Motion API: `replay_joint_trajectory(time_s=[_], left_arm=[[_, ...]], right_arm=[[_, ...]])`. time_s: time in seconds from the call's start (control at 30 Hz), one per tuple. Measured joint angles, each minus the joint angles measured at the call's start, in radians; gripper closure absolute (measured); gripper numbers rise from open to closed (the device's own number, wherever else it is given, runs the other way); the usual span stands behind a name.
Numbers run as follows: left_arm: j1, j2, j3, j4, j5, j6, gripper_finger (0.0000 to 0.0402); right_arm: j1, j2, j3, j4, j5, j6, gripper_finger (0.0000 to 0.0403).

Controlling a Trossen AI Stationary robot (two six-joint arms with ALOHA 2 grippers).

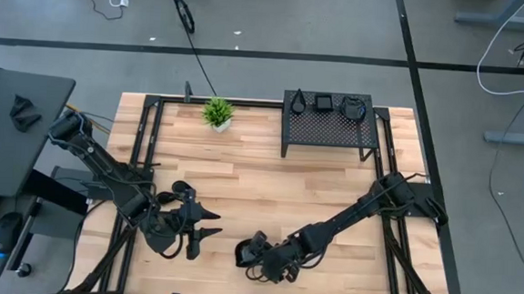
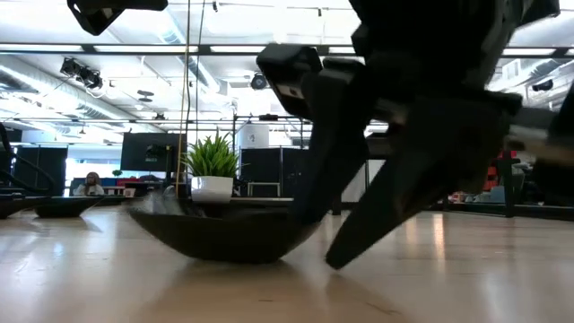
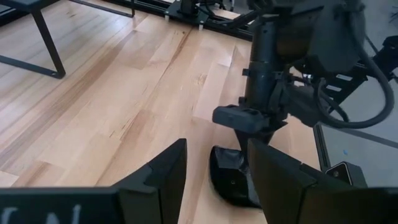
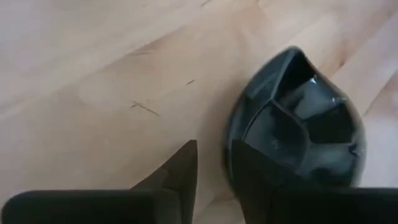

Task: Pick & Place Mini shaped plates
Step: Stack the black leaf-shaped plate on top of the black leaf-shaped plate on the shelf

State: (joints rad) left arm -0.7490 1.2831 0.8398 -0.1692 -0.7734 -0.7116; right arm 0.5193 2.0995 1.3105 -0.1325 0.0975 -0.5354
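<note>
On the left, we see the left gripper (image 1: 201, 227) hovering over bare wood, fingers apart and empty. Just to its right, the right gripper (image 1: 246, 252) straddles the rim of a teardrop plate (image 4: 298, 124) lying on the table (image 1: 260, 179); we cannot tell whether it grips. Three more plates (image 1: 324, 103) sit atop the rack (image 1: 329, 126).

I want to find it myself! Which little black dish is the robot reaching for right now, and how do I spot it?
Start at the wooden table and go to its front edge, far from the black rack and the green plant. There the right tool is reaching down onto a glossy black teardrop dish. Two more dishes lie on the bare wood, off to the left; the other little dishes sit up on the rack.
</note>
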Motion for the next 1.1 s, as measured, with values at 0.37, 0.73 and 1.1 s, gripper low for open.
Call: replay_joint_trajectory(time_s=[0.37,0.73,1.1], left_arm=[[0.0,0.0,0.0,0.0,0.0,0.0,0.0225],[0.002,0.0,0.0,-0.001,0.0,0.0,0.0225],[0.011,0.0,0.0,0.0,-0.01,0.0,0.0225]], right_arm=[[0.021,0.0,-0.037,0.088,0.11,0.002,0.0379],[0.07,-0.188,-0.029,-0.052,0.223,-0.043,0.0398],[-0.014,-0.657,-0.029,-0.671,0.336,0.565,0.0399]])
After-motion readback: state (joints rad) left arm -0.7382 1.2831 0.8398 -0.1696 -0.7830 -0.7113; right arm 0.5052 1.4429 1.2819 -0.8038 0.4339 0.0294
